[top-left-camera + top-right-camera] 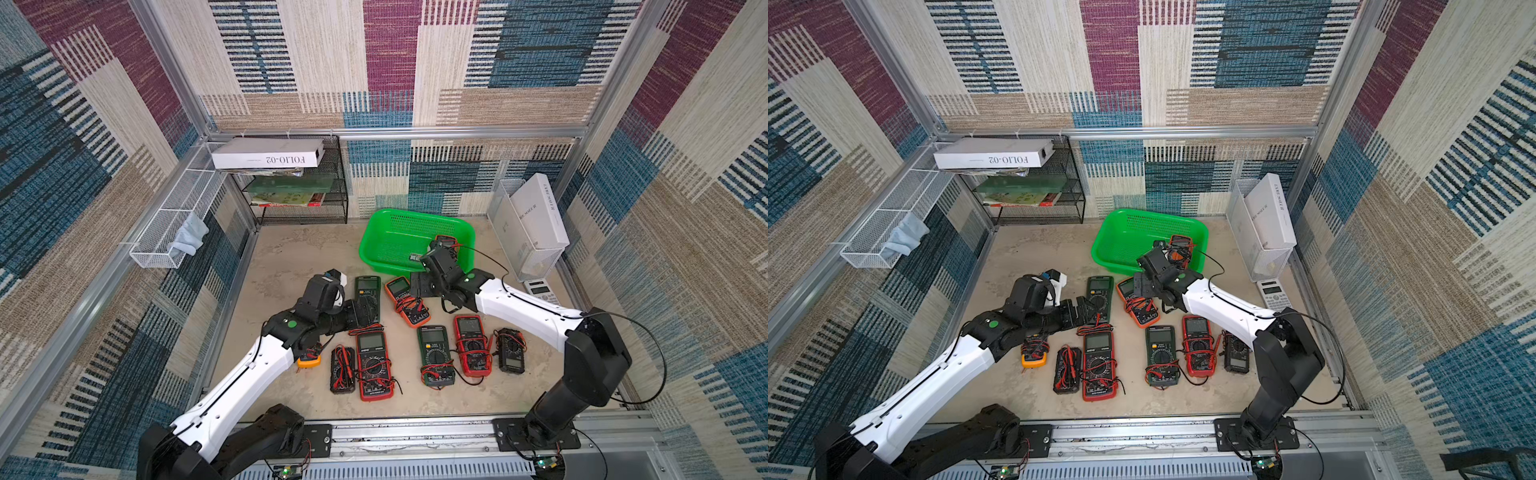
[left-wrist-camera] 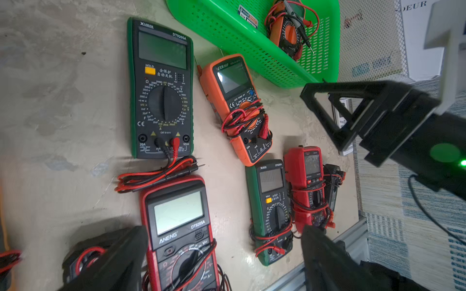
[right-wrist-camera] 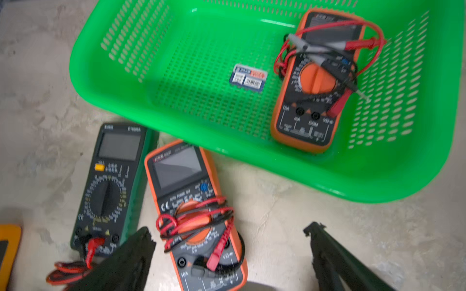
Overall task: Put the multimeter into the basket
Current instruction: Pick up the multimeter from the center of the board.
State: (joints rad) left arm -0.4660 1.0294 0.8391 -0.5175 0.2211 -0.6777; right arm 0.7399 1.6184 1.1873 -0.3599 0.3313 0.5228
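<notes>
1. Your right arm rises from its base at the near right with the elbow high. Its white forearm slants forward and inward toward the basket [image 1: 368, 249].
2. Your right gripper [image 3: 229, 234] tips downward, jaws spread wide and empty. In its wrist view they frame the lower end of a second orange multimeter [image 3: 194, 214], which lies on the table [image 1: 291, 257] just outside the basket's near rim.
3. The orange multimeter [image 3: 315, 83] lies flat inside the basket near one corner, with its leads looped over it.
4. Your left arm stretches low from the near left, forearm angled inward and wrist bent across.
5. Your left gripper [image 2: 224, 230] has its jaws wide and holds nothing. It sits over the top of the red multimeter [image 2: 179, 226], next to the dark green multimeter [image 2: 161, 88].
</notes>
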